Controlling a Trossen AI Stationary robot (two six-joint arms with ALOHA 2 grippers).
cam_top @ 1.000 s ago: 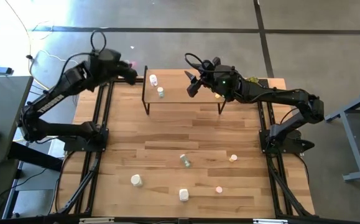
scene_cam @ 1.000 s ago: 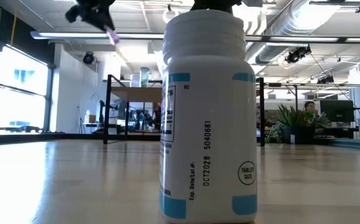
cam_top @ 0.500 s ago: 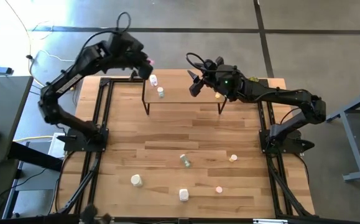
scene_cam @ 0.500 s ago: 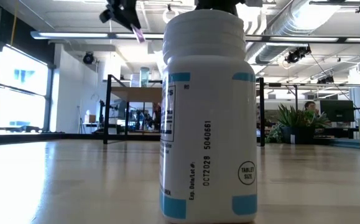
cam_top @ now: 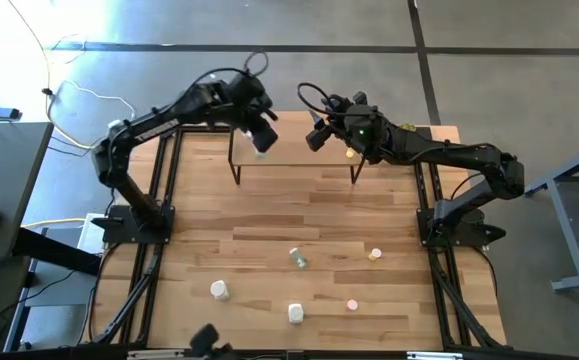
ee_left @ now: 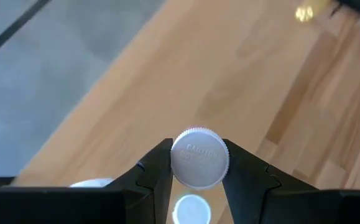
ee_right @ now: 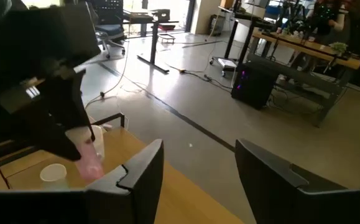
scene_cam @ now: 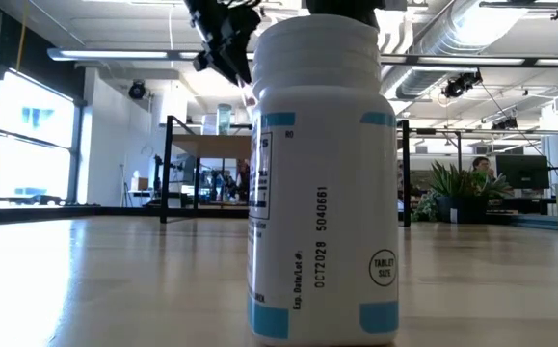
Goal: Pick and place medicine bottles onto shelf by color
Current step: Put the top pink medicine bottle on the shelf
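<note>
Above the low wooden shelf with black legs, the left gripper pinches a small pink bottle with a white cap tight between its fingers. Nearby, the right gripper hangs open, holding nothing. Close to the low camera, a big white bottle reads "TABLET SIZE" and "OCT2028".

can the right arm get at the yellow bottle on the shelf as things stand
Probably yes. The right gripper is open and empty above the shelf, and the yellow bottle sits right beside that arm. The left gripper, holding a pink bottle, is farther off.
</note>
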